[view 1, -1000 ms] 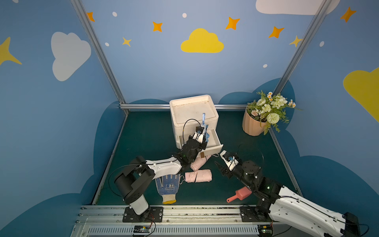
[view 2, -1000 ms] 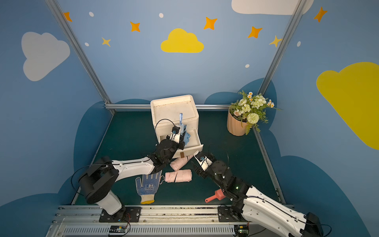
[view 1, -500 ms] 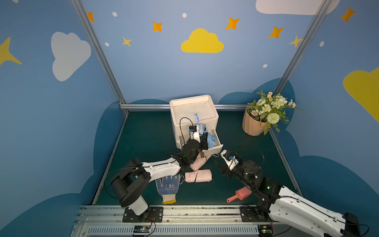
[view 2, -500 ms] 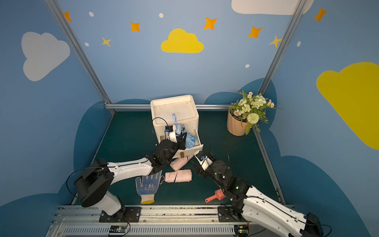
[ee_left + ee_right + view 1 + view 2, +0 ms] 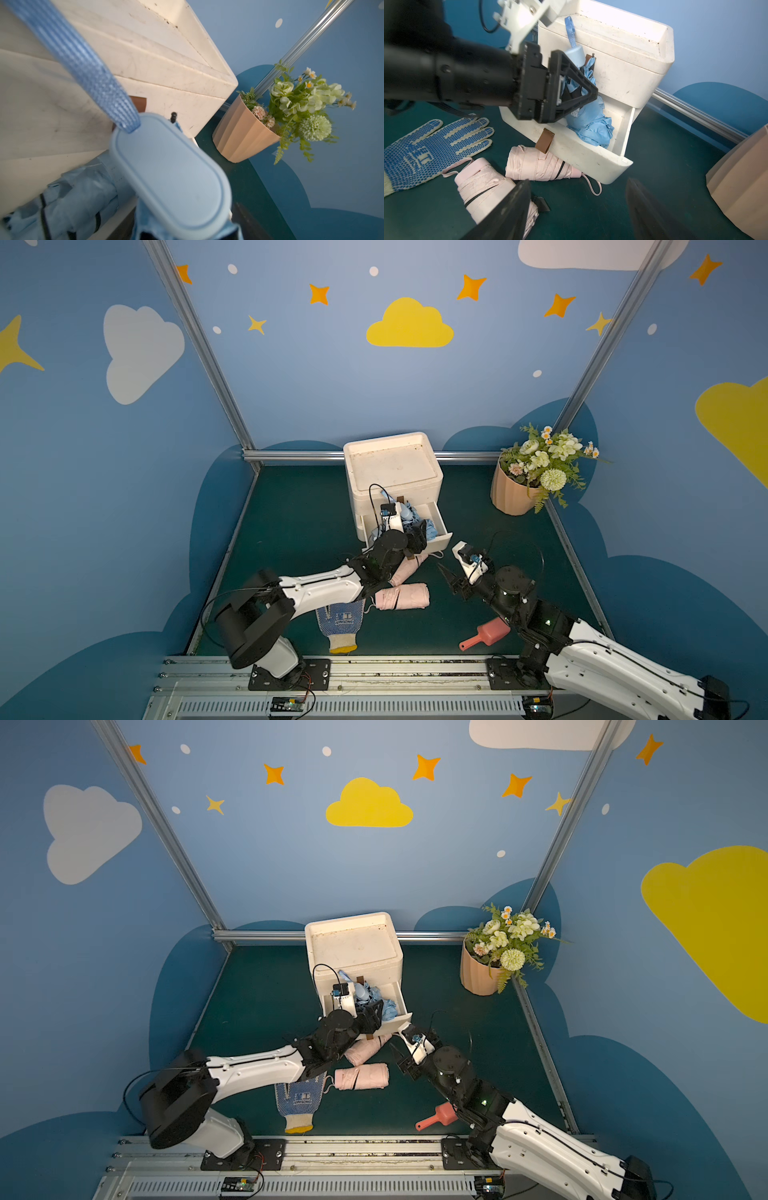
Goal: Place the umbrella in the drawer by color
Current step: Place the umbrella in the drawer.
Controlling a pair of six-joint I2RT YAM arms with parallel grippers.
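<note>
Blue cloth umbrella (image 5: 591,122); scuffed matt drawer (image 5: 591,164); knitted glove (image 5: 425,149)

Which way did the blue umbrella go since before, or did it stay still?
Yes, it moved. The blue umbrella dropped lower against the white cabinet, from up by its top edge down into the open drawer, where it leans.

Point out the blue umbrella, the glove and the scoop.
blue umbrella (image 5: 591,118): right wrist view, on its folded canopy.
glove (image 5: 341,619): a top view, on its dotted blue part.
scoop (image 5: 493,632): a top view, on its bowl.
</note>
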